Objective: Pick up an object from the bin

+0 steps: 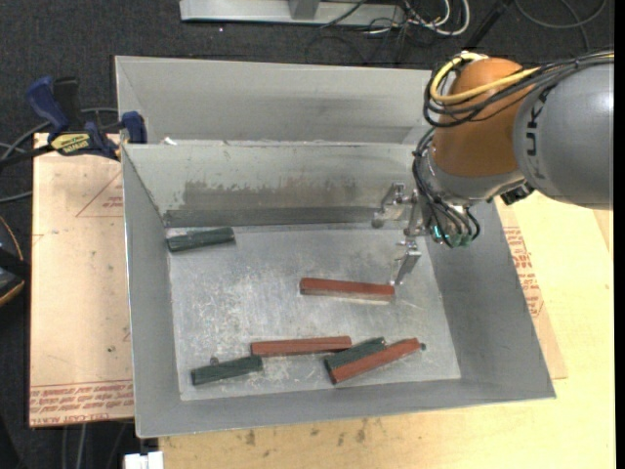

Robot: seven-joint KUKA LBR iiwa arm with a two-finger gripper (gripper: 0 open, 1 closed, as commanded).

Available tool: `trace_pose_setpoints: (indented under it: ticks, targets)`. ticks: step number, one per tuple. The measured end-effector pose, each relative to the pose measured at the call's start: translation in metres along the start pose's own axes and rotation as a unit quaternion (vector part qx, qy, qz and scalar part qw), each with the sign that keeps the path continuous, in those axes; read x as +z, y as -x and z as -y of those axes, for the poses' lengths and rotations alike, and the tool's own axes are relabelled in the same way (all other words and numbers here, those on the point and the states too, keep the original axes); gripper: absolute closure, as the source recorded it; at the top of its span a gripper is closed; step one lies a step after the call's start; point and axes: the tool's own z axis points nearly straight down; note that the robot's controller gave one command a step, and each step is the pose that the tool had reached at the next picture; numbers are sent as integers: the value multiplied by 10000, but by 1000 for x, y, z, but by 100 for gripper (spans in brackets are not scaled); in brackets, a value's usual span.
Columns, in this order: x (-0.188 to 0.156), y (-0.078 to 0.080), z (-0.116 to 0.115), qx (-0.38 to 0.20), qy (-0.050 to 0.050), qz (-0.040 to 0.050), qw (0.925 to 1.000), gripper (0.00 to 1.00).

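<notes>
Grey sheet-metal bin (pixel 293 96): the walls are dull and faintly brushed, and the floor is scuffed and scratched to a patchy, matt sheen. The red-brown bar (pixel 347 288) at mid-floor, like the others of its colour, looks smooth and matt; whether it is plastic or painted wood cannot be told. The dark green bar (pixel 200 239) by the back wall is equally dull, with a slightly rougher face. The gripper (pixel 403 265) is bare, light-catching metal. The orange cover (pixel 479 115) on the wrist is smooth and glossy, and the arm's grey shell (pixel 576 135) has a satin finish.
</notes>
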Motion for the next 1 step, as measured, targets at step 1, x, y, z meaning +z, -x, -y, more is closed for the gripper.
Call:
trace_pose_setpoints:
  ticks: [1]
  targets:
    - [4, -1, -3, -9, -7, 37, 10000, 0]
